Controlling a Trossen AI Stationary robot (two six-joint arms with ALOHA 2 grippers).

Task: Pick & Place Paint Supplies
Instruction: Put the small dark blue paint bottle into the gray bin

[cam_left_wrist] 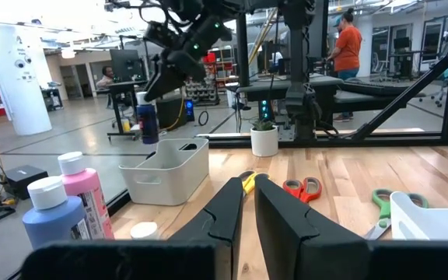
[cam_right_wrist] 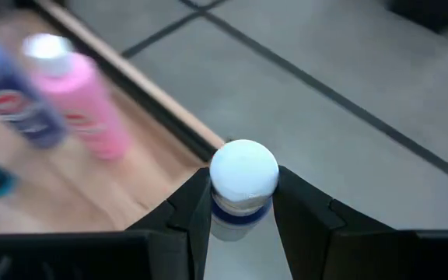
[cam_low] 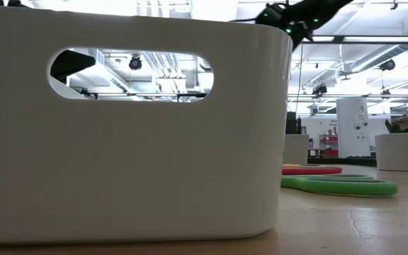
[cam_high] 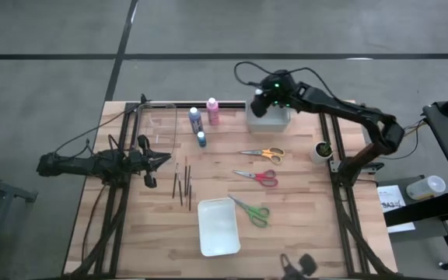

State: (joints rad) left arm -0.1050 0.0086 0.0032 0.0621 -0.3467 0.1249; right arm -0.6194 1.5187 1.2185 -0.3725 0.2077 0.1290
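With my right gripper [cam_right_wrist: 243, 204] clamped on a white-capped dark bottle [cam_right_wrist: 243, 180], I am midway through carrying it, hanging above the white bin [cam_high: 269, 118] near the table's far edge. In the left wrist view that bottle [cam_left_wrist: 147, 123] dangles over the bin's rim. The next move, I judge, calls for lowering straight down inside the walls before I let go, so it lands upright. My left gripper [cam_high: 162, 159] waits raised near the left edge, fingers nearly together and holding nothing. Still out on the table [cam_high: 302, 225]: the pink bottle [cam_high: 213, 110] and blue bottle [cam_high: 194, 118] near the far edge, the brushes [cam_high: 183, 185], and three scissors [cam_high: 257, 177] toward the middle.
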